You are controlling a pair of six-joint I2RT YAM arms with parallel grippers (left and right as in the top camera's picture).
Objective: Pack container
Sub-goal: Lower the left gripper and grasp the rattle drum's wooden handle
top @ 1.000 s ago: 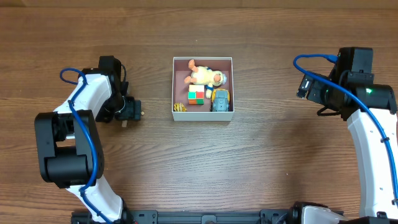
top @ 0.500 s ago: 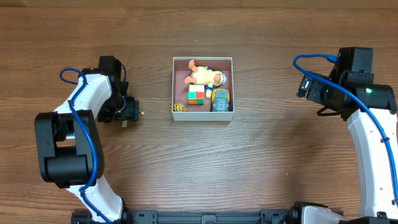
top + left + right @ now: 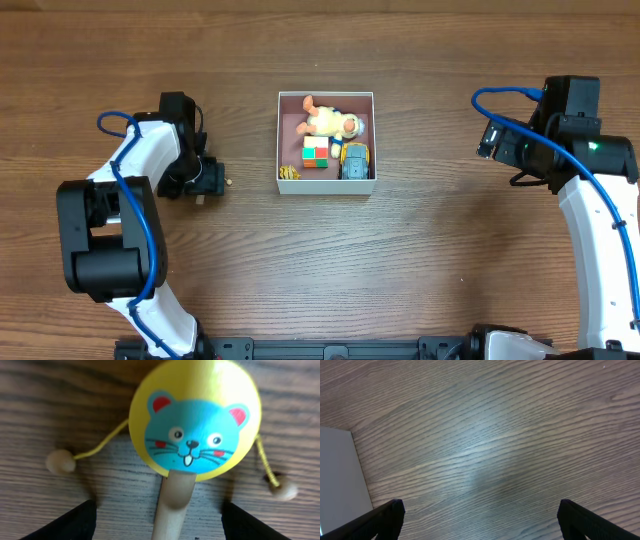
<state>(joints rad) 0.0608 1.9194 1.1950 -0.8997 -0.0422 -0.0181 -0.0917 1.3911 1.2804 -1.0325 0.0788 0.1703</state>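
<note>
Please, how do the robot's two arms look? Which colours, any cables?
The left arm and right arm have white curved shells and black joints. A blue cable loops at each wrist. The right one shows a small green light. The fingers are black.

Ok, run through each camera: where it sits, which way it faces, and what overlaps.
Overhead: fixed above, facing straight down at the table, container and both arms.
Left wrist: low, facing down at a drum toy; left gripper open, fingers either side of its handle.
Right wrist: faces bare wood; right gripper open.
Shared: all show the table.
</note>
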